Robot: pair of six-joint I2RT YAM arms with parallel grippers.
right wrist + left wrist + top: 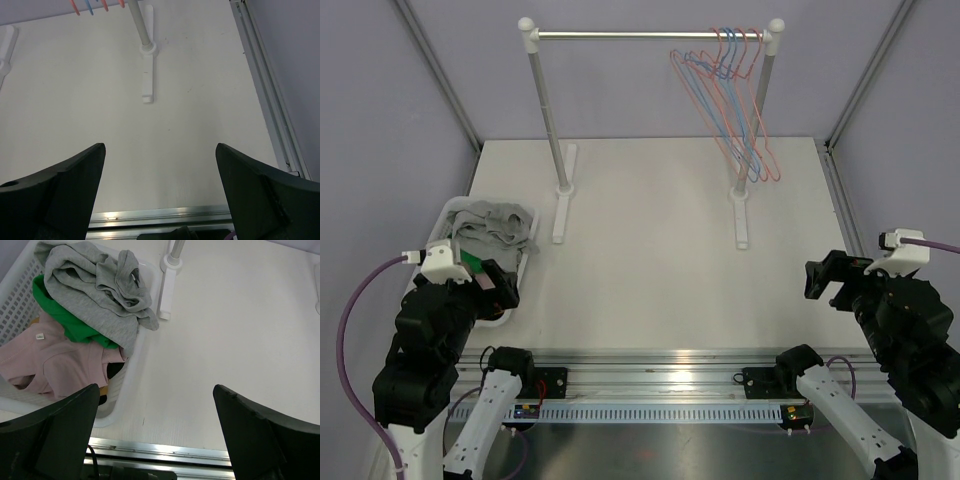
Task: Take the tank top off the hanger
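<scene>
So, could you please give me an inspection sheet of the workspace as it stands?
Surface: white table, a few faint specks.
Job's things: rack with red and blue hangers bunched at its right end, all bare.
Clutter: white basket at left holding grey, green and pink garments.
Grippers: left gripper open, empty, by the basket; right gripper open, empty.
Cables: purple cable at each arm, clear of the rack.
Surroundings: lilac walls, metal frame posts.

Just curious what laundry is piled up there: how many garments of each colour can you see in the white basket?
grey garment: 1
green garment: 1
pink garment: 1
Total: 3 plainly seen; scraps underneath are too hidden to count.
</scene>
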